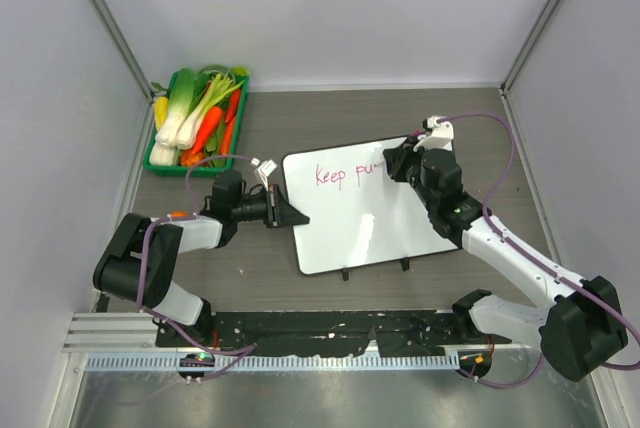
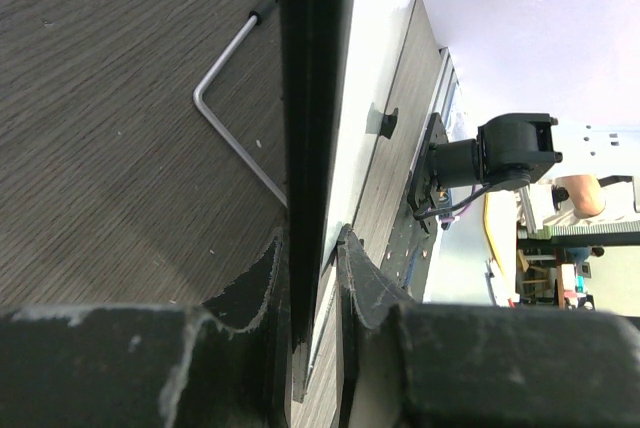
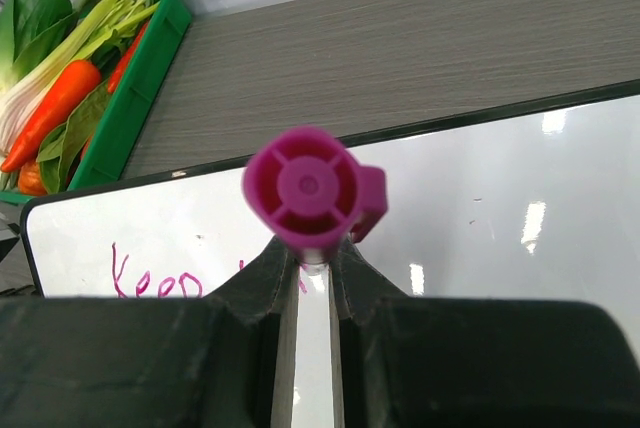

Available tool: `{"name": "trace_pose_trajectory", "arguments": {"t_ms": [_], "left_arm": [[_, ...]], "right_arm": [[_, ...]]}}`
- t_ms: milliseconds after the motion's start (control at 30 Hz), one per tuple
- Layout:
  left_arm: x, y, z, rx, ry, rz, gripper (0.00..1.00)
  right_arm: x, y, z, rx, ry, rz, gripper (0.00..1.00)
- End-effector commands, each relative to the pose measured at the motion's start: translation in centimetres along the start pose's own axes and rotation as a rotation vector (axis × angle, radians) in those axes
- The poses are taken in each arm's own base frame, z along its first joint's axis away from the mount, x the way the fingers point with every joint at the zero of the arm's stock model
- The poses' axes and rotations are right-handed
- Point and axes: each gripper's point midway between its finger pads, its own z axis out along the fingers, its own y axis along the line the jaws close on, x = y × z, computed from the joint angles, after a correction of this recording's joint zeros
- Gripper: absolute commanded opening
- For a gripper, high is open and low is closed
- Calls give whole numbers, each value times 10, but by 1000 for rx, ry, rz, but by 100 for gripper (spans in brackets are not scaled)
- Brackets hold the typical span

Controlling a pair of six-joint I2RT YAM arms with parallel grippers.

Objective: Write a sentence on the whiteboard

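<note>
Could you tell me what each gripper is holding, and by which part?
The left gripper pinches the whiteboard by its left edge; the right gripper grips a magenta marker around its barrel.

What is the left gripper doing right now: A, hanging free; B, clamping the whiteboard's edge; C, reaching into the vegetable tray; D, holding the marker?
B: the left gripper pinches the whiteboard rim between its fingers, while the marker sits in the right gripper.

I see a dark wood-grain desk [image 1: 380,113] with white walls [image 1: 330,8] along its far, left and right edges and a green vegetable tray [image 1: 160,162] in its far left corner.
</note>
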Motion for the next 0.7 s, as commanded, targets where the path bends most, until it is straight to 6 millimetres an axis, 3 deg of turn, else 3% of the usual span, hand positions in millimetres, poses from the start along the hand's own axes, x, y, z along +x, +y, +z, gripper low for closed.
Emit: {"name": "trace_pose_trajectory", "arguments": {"t_ms": [0, 300, 667], "left_arm": [[21, 45, 1, -198, 21, -21, 0], [20, 45, 1, -198, 19, -21, 0], [22, 45, 1, -200, 21, -22, 0]], "right_arm": [[2, -11, -7, 34, 6, -32, 1], [3, -15, -10, 51, 10, -44, 1], [6, 1, -6, -29, 25, -16, 1]]}}
